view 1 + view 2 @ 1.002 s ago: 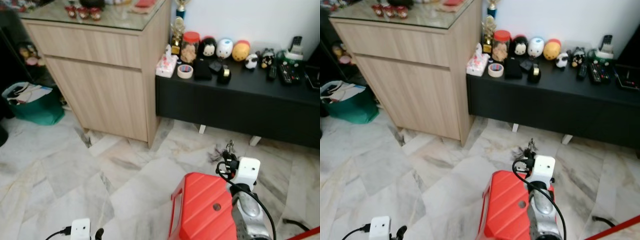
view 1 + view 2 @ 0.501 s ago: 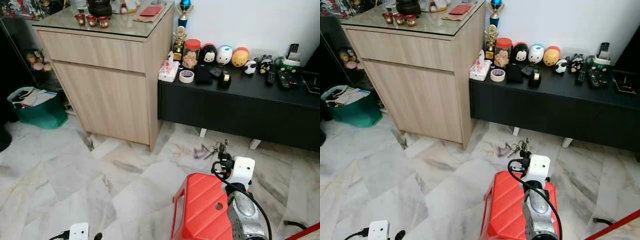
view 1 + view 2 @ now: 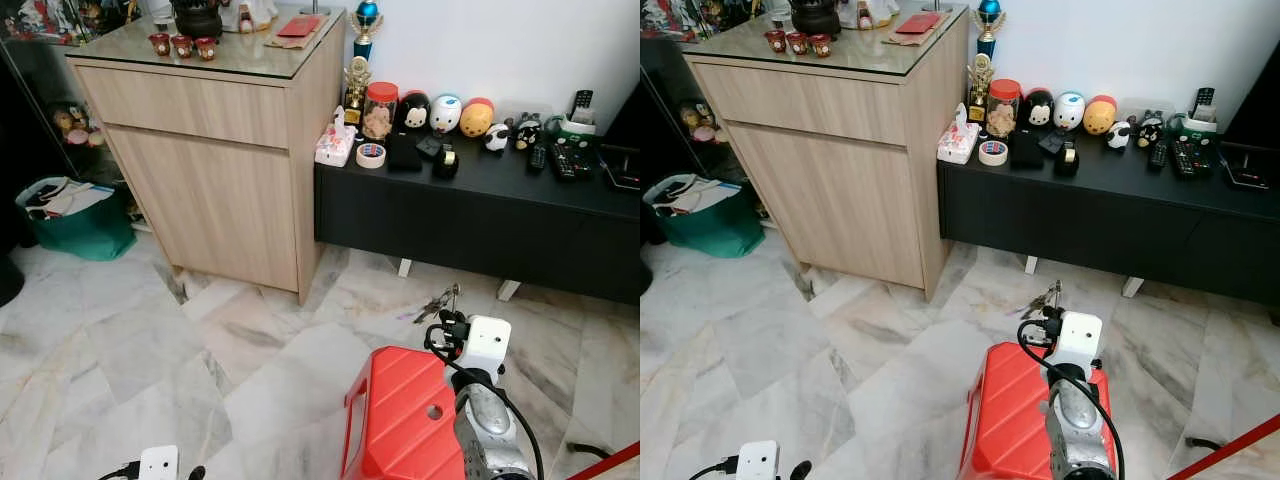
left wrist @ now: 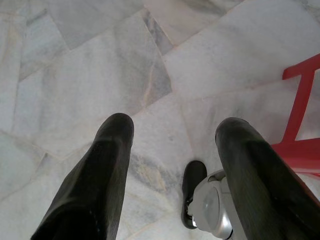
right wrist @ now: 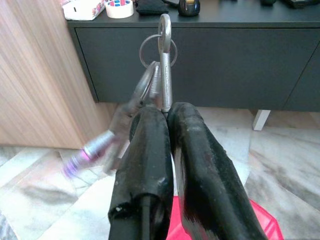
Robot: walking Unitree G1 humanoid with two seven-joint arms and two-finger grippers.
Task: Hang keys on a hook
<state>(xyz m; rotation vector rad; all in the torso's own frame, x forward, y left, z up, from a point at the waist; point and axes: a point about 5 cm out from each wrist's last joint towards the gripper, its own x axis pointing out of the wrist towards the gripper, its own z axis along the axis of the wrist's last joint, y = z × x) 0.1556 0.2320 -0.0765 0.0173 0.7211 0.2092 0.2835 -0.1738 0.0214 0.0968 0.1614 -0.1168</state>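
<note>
My left hand (image 4: 172,145) hangs low over the marble floor (image 3: 120,350), its two black fingers (image 4: 107,165) spread wide apart with nothing between them; a red frame piece (image 4: 300,120) sits off to one side of it.

Far ahead and left of my right hand I see a green bag (image 3: 75,215) on the floor, then a tall wooden cabinet (image 3: 215,150) with a glass top carrying small ornaments.

Ahead of my right hand runs the low black table (image 3: 480,205). On it I can pick out a tissue box (image 3: 334,145), a roll of tape (image 3: 371,155), a jar with a red lid (image 3: 379,108), round toy figures and remote controls.

My right hand (image 5: 167,115) is raised over the red stool (image 3: 400,420), its fingers pressed together on the keys (image 5: 155,92). The bunch sticks out past the fingertips, a ring and a metal clip (image 5: 164,32) pointing toward the table front, and a blurred purple-tipped fob (image 5: 85,155) dangling beside the fingers.
</note>
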